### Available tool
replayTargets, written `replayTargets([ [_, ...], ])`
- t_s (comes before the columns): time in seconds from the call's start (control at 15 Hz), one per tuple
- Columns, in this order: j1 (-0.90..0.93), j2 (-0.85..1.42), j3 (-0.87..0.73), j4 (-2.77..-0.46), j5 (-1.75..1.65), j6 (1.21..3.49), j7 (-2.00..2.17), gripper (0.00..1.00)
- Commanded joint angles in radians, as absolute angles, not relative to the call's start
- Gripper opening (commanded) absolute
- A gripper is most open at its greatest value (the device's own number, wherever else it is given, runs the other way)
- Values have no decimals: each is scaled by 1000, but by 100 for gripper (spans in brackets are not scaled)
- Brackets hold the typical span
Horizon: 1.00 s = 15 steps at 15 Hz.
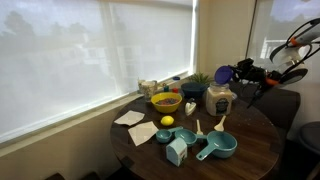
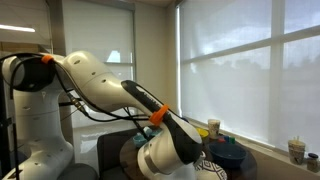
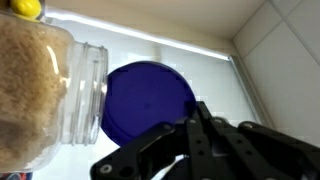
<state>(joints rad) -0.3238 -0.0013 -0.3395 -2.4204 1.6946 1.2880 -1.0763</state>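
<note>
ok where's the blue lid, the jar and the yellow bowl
blue lid (image 3: 145,100), wrist view, middle of its flat face
jar (image 3: 35,95), wrist view, grain-filled glass wall
yellow bowl (image 1: 166,105), in an exterior view, its outer wall

In the wrist view the jar (image 3: 50,95) is cut off by the left edge and the gripper (image 3: 200,112) covers the lower rim of the blue lid (image 3: 145,98), while in an exterior view the arm (image 2: 150,105) conceals the gripper.

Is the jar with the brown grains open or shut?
Open. In the wrist view the jar has a bare threaded mouth, and the gripper holds the blue lid off it.
</note>
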Motion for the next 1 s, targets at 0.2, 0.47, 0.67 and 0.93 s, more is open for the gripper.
replayTargets([
  [0.2, -312, -16, -315, -2403, 1643, 1356, -1013, 1],
  [0.47, -313, -42, -313, -2388, 1673, 1346, -1032, 1],
  [0.67, -308, -77, -304, -2355, 1656, 1349, -1018, 1],
  [0.93, -289, -153, -264, -2298, 1512, 1438, -863, 1],
])
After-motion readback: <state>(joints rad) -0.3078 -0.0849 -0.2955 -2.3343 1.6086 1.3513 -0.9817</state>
